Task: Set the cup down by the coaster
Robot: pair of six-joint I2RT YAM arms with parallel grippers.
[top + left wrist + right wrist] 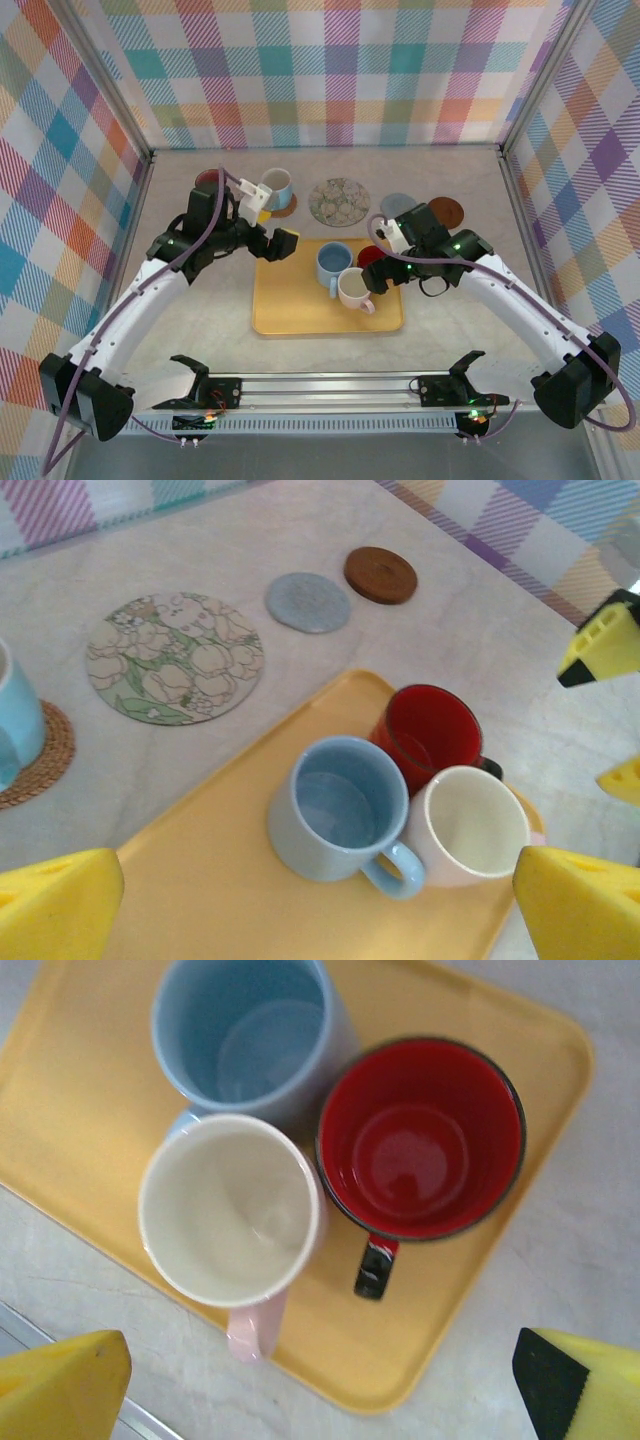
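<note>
Three cups stand bunched on a yellow tray (290, 310): a blue cup (333, 264), a pink cup (353, 289) with a white inside, and a red cup (420, 1135) with a black handle. My right gripper (383, 258) hovers open above the red cup and the tray's right edge, nothing between its fingers (575, 1390). My left gripper (270, 222) is open over the tray's back left corner, looking down at the blue cup (345, 810). A floral coaster (339, 200), a grey coaster (398, 205) and a brown coaster (446, 211) lie bare behind the tray.
A light blue cup (276, 187) sits on a woven coaster (40, 765) at the back left, with a red cup to its left. Checked walls close off the left, right and back. A metal rail (330, 385) runs along the near edge.
</note>
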